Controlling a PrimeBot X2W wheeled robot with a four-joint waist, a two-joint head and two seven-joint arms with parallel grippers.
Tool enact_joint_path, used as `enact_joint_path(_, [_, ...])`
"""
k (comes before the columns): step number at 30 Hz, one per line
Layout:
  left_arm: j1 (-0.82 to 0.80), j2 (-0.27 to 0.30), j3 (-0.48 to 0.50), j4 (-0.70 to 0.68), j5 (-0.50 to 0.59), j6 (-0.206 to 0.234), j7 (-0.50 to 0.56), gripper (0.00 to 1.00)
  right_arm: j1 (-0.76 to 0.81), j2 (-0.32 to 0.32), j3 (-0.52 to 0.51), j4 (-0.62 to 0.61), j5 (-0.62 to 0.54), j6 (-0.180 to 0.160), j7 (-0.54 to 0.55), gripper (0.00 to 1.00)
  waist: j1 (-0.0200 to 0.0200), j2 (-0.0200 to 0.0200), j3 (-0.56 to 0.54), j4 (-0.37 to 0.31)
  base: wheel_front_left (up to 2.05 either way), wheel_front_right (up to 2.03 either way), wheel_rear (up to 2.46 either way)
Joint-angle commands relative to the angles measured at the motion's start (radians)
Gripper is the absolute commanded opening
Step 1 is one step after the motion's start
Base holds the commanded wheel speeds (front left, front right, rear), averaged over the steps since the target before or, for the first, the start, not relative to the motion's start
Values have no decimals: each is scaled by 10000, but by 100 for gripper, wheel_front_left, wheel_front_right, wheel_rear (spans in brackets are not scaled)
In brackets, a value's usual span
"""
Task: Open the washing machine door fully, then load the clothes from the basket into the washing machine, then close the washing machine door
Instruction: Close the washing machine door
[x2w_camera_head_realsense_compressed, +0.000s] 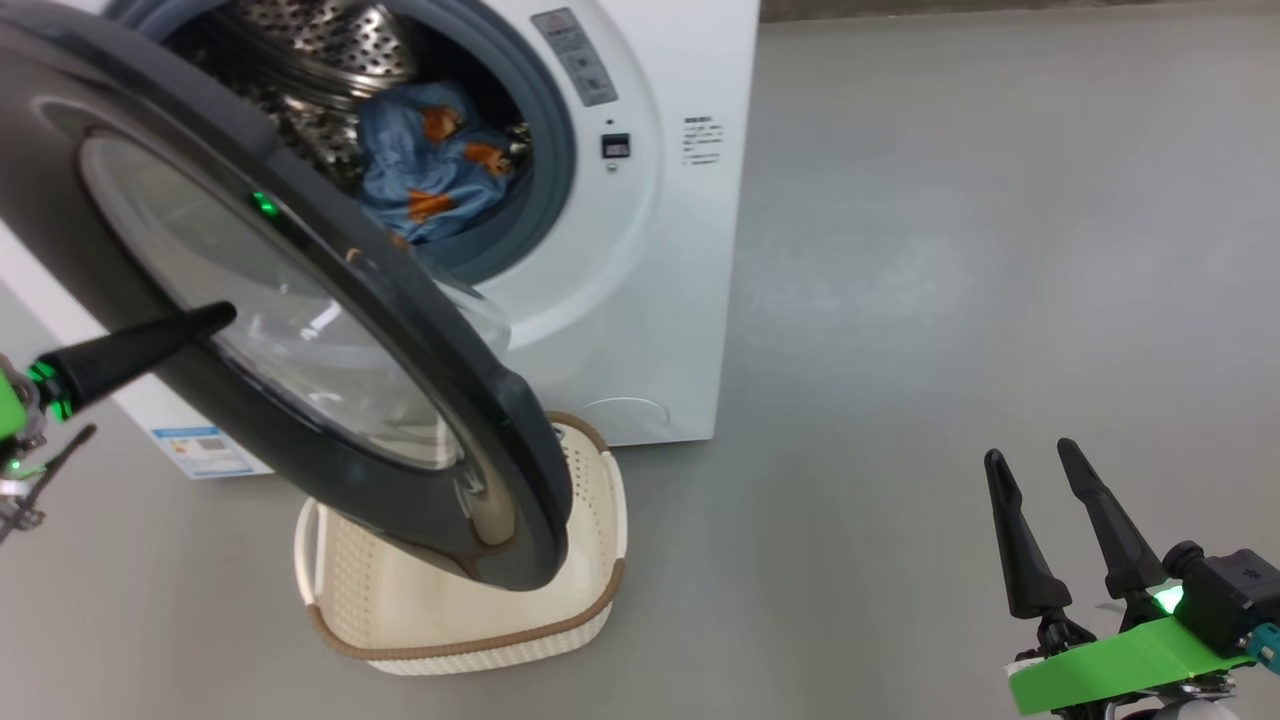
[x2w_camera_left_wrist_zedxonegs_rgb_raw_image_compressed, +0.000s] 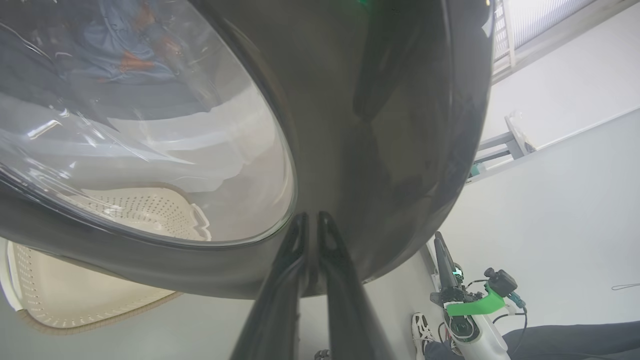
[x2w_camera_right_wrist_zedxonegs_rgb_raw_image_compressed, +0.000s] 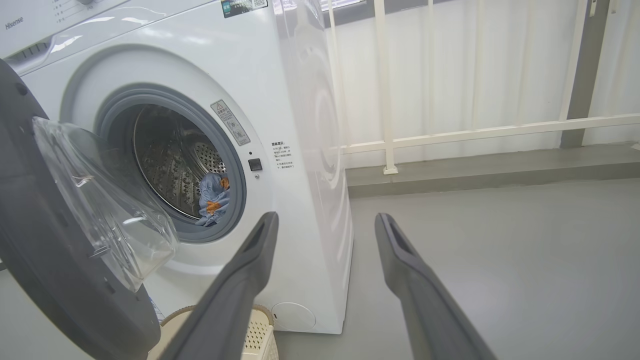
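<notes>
The washing machine (x2w_camera_head_realsense_compressed: 660, 250) stands with its door (x2w_camera_head_realsense_compressed: 500, 440) swung partway out over the basket (x2w_camera_head_realsense_compressed: 400, 605). Light blue clothes (x2w_camera_head_realsense_compressed: 435, 160) with orange prints lie in the steel drum, also seen as clothes (x2w_camera_right_wrist_zedxonegs_rgb_raw_image_compressed: 212, 197) from the right wrist. My left gripper (x2w_camera_head_realsense_compressed: 222, 317) is shut, its tips in front of the door's outer face near the glass. In the left wrist view the left gripper (x2w_camera_left_wrist_zedxonegs_rgb_raw_image_compressed: 311, 216) is in front of the glossy black rim (x2w_camera_left_wrist_zedxonegs_rgb_raw_image_compressed: 380, 150). My right gripper (x2w_camera_head_realsense_compressed: 1040, 458) is open and holds nothing, low at the right and far from the machine. No clothes show in the visible part of the basket.
Bare grey floor (x2w_camera_head_realsense_compressed: 950, 250) spreads right of the machine. A white railing (x2w_camera_right_wrist_zedxonegs_rgb_raw_image_compressed: 450, 132) and wall run behind it. A person's shoe (x2w_camera_left_wrist_zedxonegs_rgb_raw_image_compressed: 422, 327) and dark trouser leg (x2w_camera_left_wrist_zedxonegs_rgb_raw_image_compressed: 575, 340) are near my right arm (x2w_camera_left_wrist_zedxonegs_rgb_raw_image_compressed: 470, 305).
</notes>
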Motion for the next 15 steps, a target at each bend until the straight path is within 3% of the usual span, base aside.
enact_joint_path(1, [-34, 533, 487, -317, 45, -91, -84, 0, -229, -205, 162, -263, 31, 44, -80, 100, 0, 0, -22, 296, 0, 0, 0])
enact_joint_path(15, [2102, -91, 1002, -936, -55, -152, -1413, 0, -187, -250, 205, -258, 37, 44, -80, 100, 0, 0, -157, 894, 0, 0, 0])
